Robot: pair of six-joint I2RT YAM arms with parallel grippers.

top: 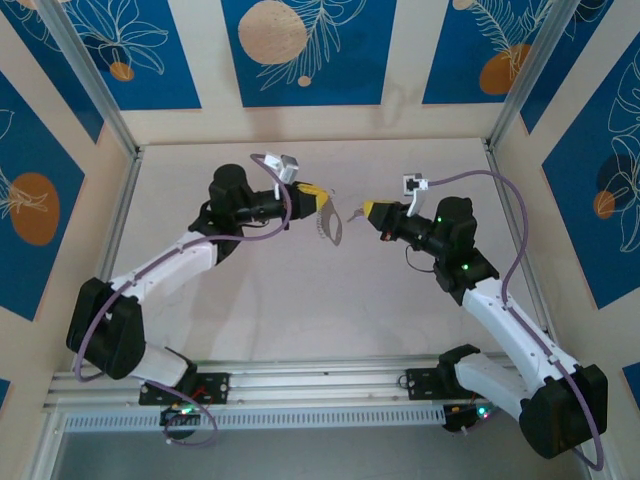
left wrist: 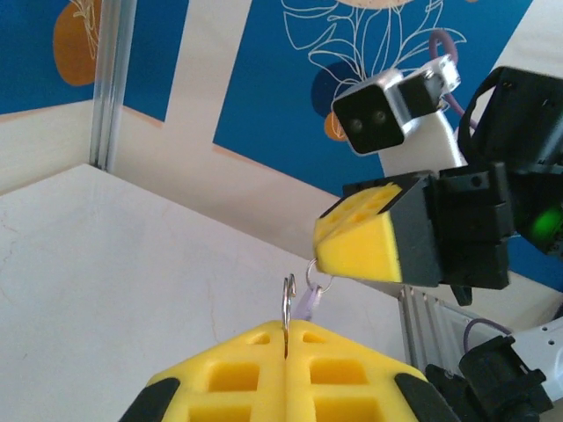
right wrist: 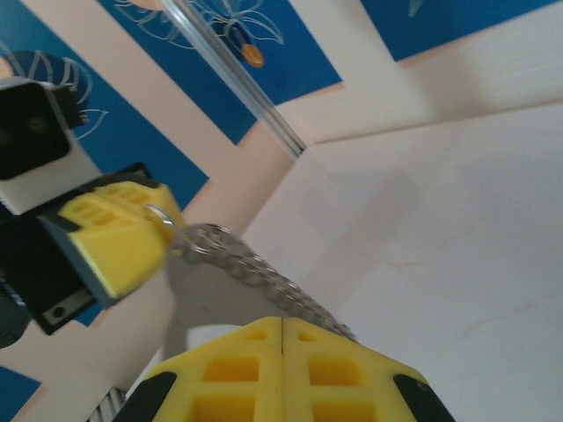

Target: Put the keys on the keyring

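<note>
While left gripper [left wrist: 286, 337] clamps keyring [left wrist: 288, 294], right gripper's [right wrist: 281, 325] closed.

The work surface is a pale, off-white table [top: 300, 310] with faint hairline veining, lit evenly and carrying only soft shadows. Cream walls enclose it on three sides: a back wall [top: 400, 118] along the far edge, a left wall [top: 60, 270] and a right wall [top: 560, 250] along the side edges. Each wall carries blue panels [top: 350, 60] printed with white outline leaves, orange discs [top: 33, 207] and a pale peach disc [top: 272, 32]. An aluminium post [top: 85, 75] rises from the far left corner, and a second post [top: 535, 70] from the far right corner. An aluminium rail [top: 320, 378] runs along the near edge, with a slotted white duct [top: 320, 420] just in front of it.
</note>
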